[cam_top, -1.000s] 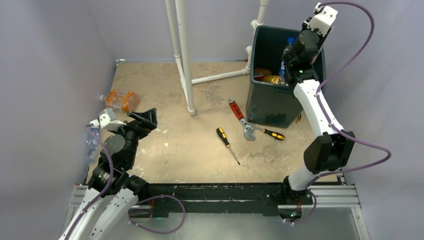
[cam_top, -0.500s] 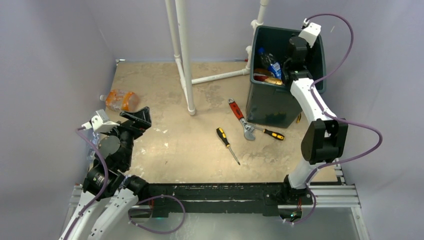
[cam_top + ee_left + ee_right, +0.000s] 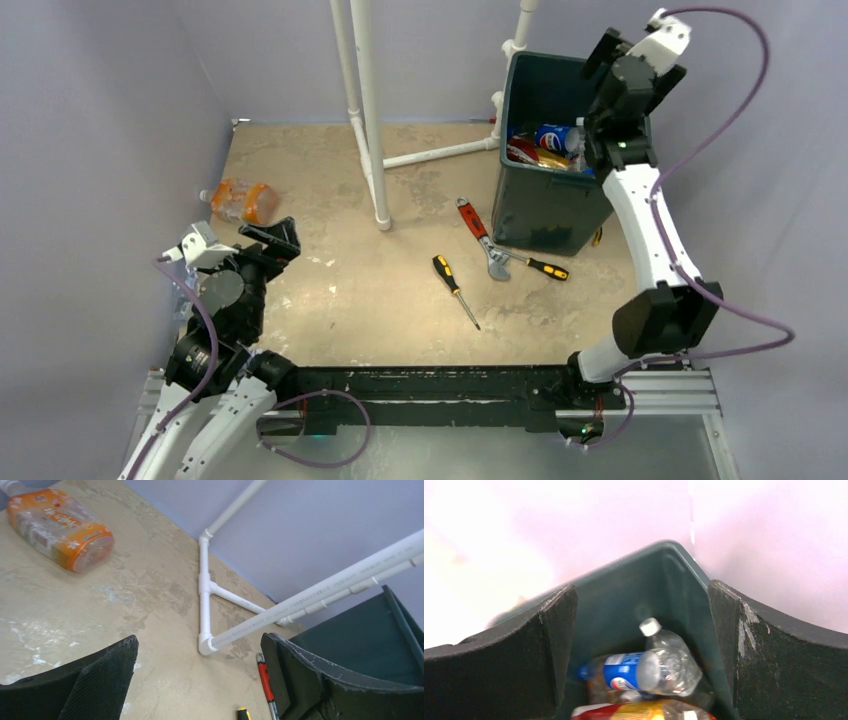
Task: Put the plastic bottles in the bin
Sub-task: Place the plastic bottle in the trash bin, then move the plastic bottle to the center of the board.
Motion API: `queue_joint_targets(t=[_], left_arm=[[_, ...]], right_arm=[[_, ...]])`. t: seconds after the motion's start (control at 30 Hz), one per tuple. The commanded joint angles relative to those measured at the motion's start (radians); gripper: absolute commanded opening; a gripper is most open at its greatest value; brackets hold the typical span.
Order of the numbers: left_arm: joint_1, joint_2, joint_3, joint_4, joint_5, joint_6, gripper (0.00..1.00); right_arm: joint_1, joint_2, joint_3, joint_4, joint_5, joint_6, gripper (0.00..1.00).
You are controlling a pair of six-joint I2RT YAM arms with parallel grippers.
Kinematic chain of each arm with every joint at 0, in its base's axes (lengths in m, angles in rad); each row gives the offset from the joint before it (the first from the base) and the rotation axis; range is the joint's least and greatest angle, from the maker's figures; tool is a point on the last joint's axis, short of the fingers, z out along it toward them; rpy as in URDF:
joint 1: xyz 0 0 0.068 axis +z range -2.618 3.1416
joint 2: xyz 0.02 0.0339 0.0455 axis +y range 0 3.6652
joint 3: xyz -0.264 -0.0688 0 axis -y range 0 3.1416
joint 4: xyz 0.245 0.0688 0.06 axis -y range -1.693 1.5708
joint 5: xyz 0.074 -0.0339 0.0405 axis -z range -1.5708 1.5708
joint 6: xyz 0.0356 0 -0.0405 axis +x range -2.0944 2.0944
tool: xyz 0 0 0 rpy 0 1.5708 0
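The dark green bin stands at the far right of the table. Several plastic bottles lie inside it, a blue-labelled Pepsi bottle on top beside a clear white-capped one. My right gripper hangs open above the bin's far corner with nothing between its fingers. An orange-labelled bottle lies on its side at the table's far left. My left gripper hovers open and empty, nearer than that bottle and to its right.
A white pipe frame rises from the middle of the table. A red-handled wrench and two yellow-and-black screwdrivers lie in front of the bin. Purple walls close in the sides.
My right gripper dipped into the bin with the Pepsi bottle, opened, then rose; the bottle now lies in the bin. The left arm drew back slightly, still open.
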Motion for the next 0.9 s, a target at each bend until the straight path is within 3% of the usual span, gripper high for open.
queue_joint_targets(t=[0.0,0.13,0.3,0.5,0.7,0.87], left_arm=[[0.005,0.020,0.065,-0.075,-0.142,-0.008,0.94],[0.005,0.086,0.133,-0.168,-0.225,-0.014,0.99],[0.005,0.178,0.199,-0.207,-0.156,-0.018,0.99],[0.004,0.330,0.227,-0.275,-0.140,-0.052,0.99],[0.005,0.421,0.210,-0.253,-0.176,-0.166,0.99],[0.040,0.522,0.249,-0.233,-0.250,-0.282,0.99]], right_arm=[[0.009,-0.155,0.122,-0.034,-0.116,0.182,0.99],[0.043,-0.375,-0.057,0.043,-0.318,0.329,0.99],[0.085,-0.529,-0.268,0.047,-0.644,0.407,0.99],[0.251,-0.687,-0.509,0.077,-0.846,0.357,0.99],[0.267,-0.819,-0.768,0.201,-1.062,0.443,0.99],[0.274,-0.896,-0.869,0.241,-1.112,0.455,0.99]])
